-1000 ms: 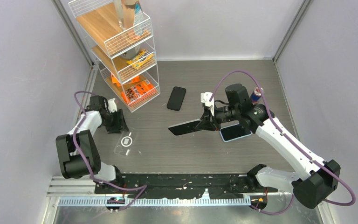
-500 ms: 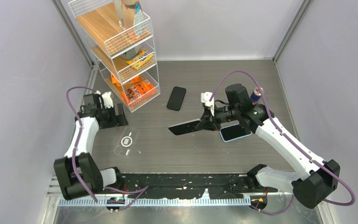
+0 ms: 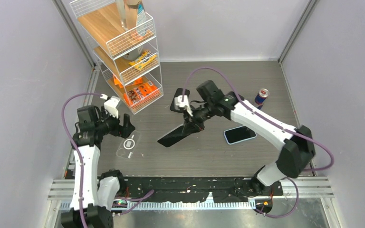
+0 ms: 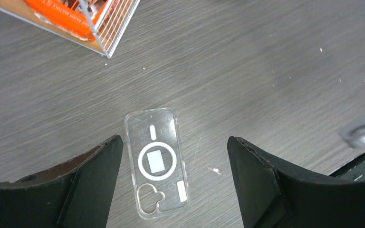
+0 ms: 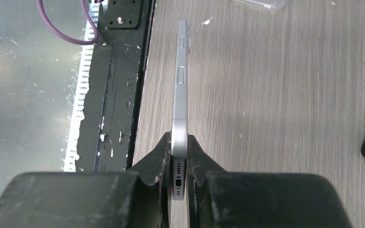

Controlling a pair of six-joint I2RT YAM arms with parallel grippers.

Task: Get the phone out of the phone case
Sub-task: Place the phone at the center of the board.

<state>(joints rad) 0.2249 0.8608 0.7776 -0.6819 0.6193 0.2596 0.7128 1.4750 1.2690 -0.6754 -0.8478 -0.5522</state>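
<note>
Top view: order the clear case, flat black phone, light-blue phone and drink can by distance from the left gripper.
From the left gripper:
1. clear case, just beneath it.
2. black phone, centre rear.
3. light-blue phone, right.
4. drink can, far right.

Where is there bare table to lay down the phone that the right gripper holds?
Free: the near strip of table between the clear case and the blue phone; also the far part behind the black phone and the can. Crowded: beside the wire rack, around the case.
</note>
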